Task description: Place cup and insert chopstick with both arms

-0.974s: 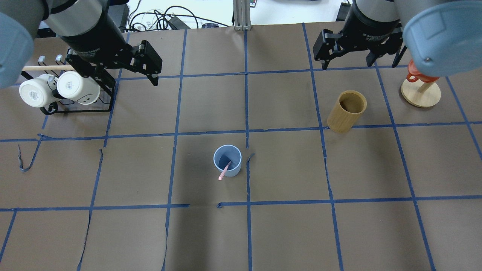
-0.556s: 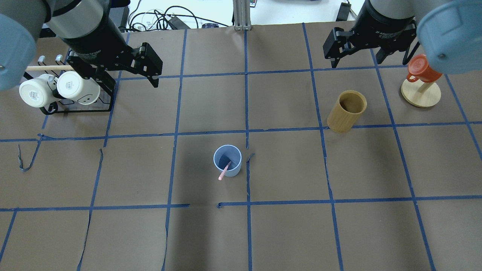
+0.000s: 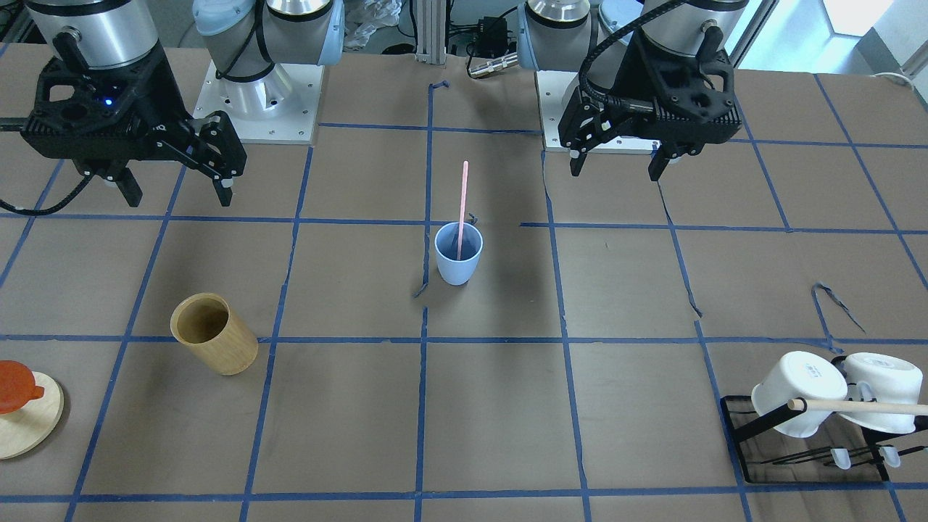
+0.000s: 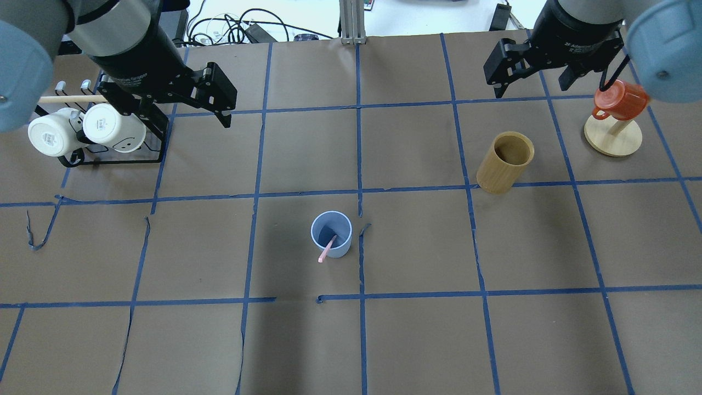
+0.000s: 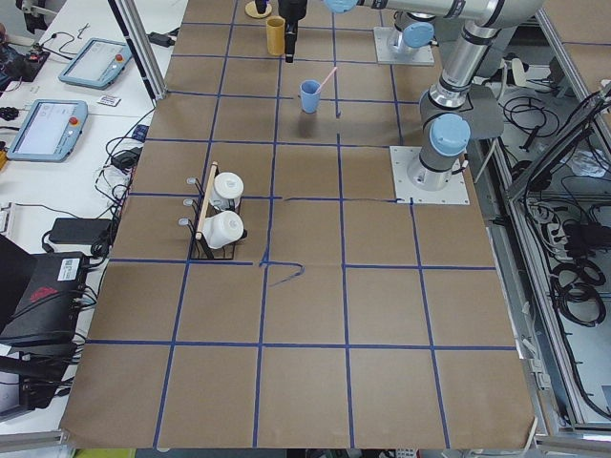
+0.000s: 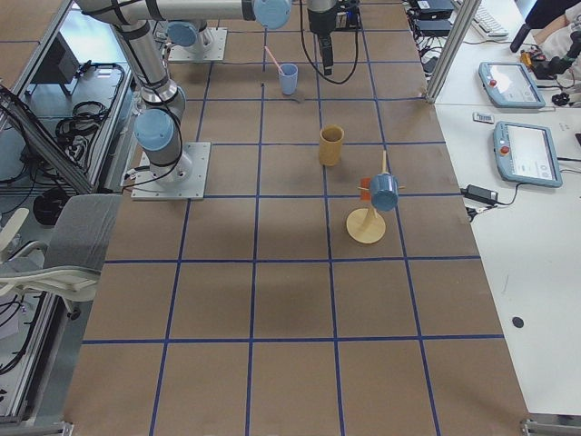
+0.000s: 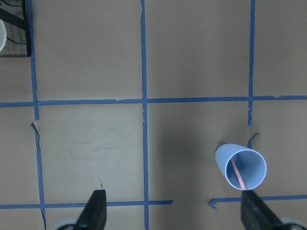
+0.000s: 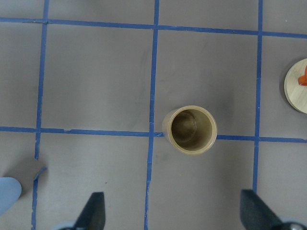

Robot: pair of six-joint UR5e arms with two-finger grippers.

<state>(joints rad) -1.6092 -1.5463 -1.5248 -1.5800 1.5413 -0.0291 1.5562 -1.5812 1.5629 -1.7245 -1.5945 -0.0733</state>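
Note:
The light blue cup stands upright near the table's middle, also in the overhead view and the left wrist view. The pale pink chopstick stands inside it, leaning on the rim, its top well above the cup. My left gripper is open and empty, high above the table and back from the cup; in its wrist view the cup lies to the right. My right gripper is open and empty, raised over the bamboo cylinder's side.
A tan bamboo cylinder stands on the right half. An orange cup hangs on a round wooden stand at the far right. A black rack with two white mugs and a wooden rod stands far left.
My right arm has moved to the right and slightly away, uncovering the orange cup on its stand. The left arm, the blue cup and the chopstick have not moved.

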